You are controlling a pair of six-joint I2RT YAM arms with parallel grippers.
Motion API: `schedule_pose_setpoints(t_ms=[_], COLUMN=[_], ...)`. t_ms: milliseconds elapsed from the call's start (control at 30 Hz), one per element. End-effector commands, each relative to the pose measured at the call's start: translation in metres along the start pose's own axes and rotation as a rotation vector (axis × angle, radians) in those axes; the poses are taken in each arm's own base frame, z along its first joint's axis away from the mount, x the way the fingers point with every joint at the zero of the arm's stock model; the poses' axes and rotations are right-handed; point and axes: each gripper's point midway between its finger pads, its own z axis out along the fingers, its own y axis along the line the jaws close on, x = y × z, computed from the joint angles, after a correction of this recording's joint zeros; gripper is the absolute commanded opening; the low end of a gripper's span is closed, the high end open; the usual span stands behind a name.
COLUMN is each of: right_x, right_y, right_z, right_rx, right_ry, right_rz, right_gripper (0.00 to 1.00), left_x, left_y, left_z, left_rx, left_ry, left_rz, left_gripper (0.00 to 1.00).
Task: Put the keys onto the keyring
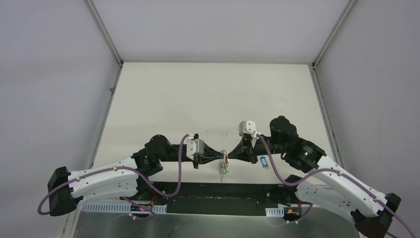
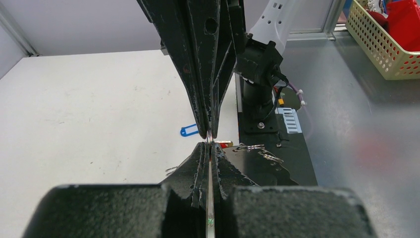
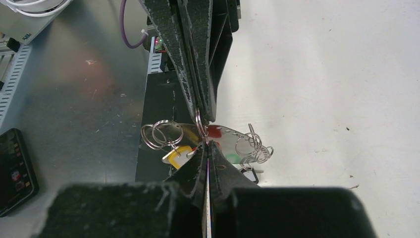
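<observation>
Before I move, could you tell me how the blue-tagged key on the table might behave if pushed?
The blue-tagged key lies flat on the table, so it would probably slide rather than roll. It looks small and thin, so likely light and awkward to pinch.

Shows the right pincer [image 3: 207, 146] from behind, fingers pressed shut on the thin edge of the keyring [image 3: 229, 135]. Meets the left pincer [image 3: 204, 115] tip to tip, likewise closed, a split ring [image 3: 199, 124] looped at its tips. Catches more rings [image 3: 156, 134] clustered on either side, among yellow, red and green tags [image 3: 178, 154]. Takes in white worktop [image 3: 322, 74] at right, a phone [image 3: 15, 168] far left.
</observation>
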Motion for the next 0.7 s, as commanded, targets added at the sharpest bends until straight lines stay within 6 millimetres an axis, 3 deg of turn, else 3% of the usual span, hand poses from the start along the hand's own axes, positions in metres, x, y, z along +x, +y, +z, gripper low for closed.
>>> schedule_pose_setpoints(t_ms=[0,200,433,667], right_x=[0.006,-0.008,-0.027,-0.037], right_y=[-0.007,-0.007,0.008,0.005], right_z=[0.003,-0.004,-0.009,-0.002], right_rx=[0.018,0.039,-0.014,-0.031], right_ry=[0.032,0.01,-0.087,-0.114], right_rz=[0.006,-0.028,-0.079,-0.076], right_gripper=[0.04,0.42,0.47,0.45], left_x=[-0.039,-0.036,-0.032,-0.033], left_y=[0.0,0.001,0.002,0.002], left_z=[0.002,0.002,0.003,0.003], left_rx=[-0.008,-0.012,-0.013,-0.012], left_ry=[-0.128,-0.118,-0.105,-0.106], left_rz=[0.052,0.047,0.042,0.038], left_gripper=[0.0,0.0,0.0,0.0])
